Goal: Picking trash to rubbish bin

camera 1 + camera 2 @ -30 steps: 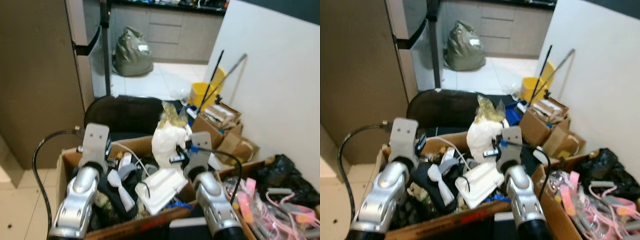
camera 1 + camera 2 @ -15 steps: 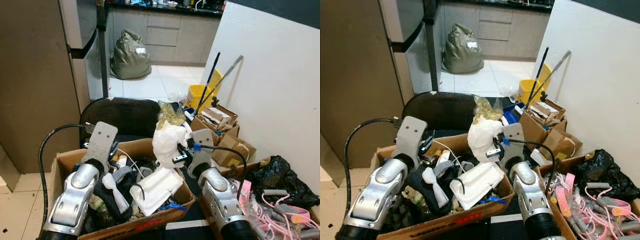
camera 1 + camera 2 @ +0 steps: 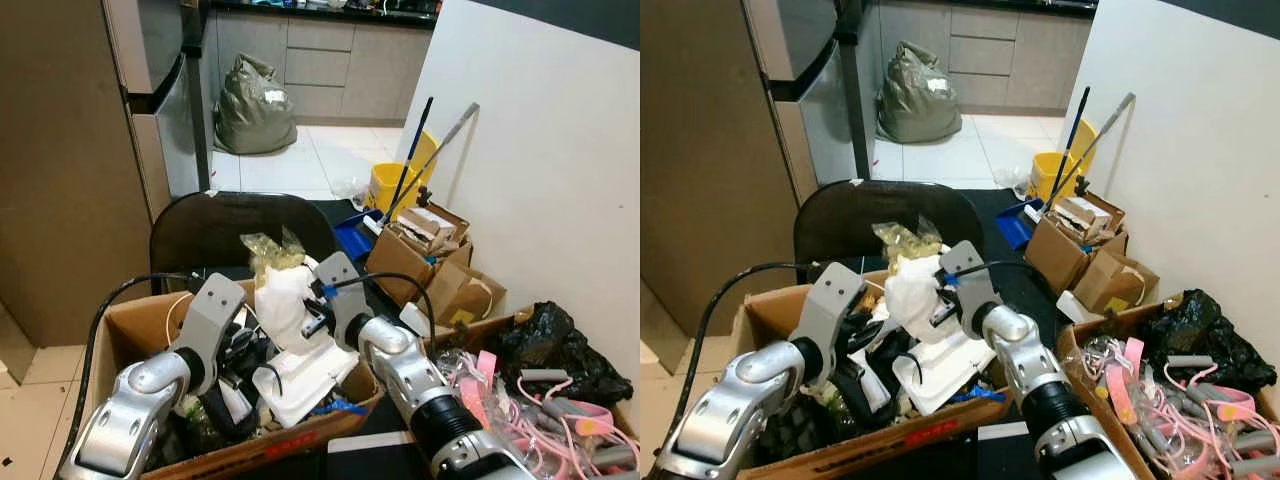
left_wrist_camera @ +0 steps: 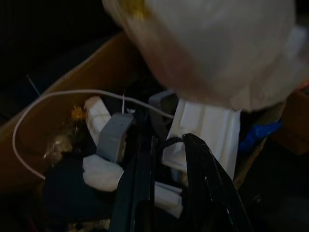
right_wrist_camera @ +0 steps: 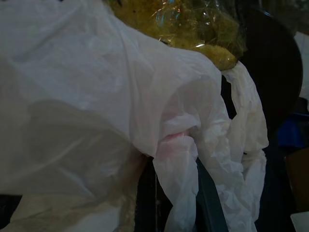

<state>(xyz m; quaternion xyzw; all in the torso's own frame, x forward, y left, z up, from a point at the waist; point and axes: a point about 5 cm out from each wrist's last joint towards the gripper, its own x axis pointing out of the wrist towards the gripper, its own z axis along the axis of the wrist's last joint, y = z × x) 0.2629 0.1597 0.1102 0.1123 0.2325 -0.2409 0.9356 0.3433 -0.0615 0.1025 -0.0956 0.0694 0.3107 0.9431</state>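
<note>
My right gripper (image 3: 306, 318) is shut on a crumpled white plastic bag (image 3: 279, 300) with a yellowish clear wrapper (image 3: 266, 249) on top. It holds the bag above the back of an open cardboard box (image 3: 140, 325) full of mixed trash. In the right wrist view the bag (image 5: 96, 96) drapes over the fingers (image 5: 145, 203). My left gripper (image 3: 238, 346) hangs open low over the box contents, left of the bag, with nothing between its fingers (image 4: 207, 193). Just behind the box stands a dark round-topped chair back.
A white foam tray (image 3: 305, 375) lies in the box. To the right stand a box of pink cables (image 3: 530, 425), a black bag (image 3: 555, 345), small cartons (image 3: 425, 245) and a yellow mop bucket (image 3: 393, 185). A green sack (image 3: 250, 110) sits on the far floor. A tall cabinet (image 3: 60, 170) is at left.
My right gripper has turned and sunk a little with the white bag. The left arm has sunk lower into the box. The camera has shifted too.
</note>
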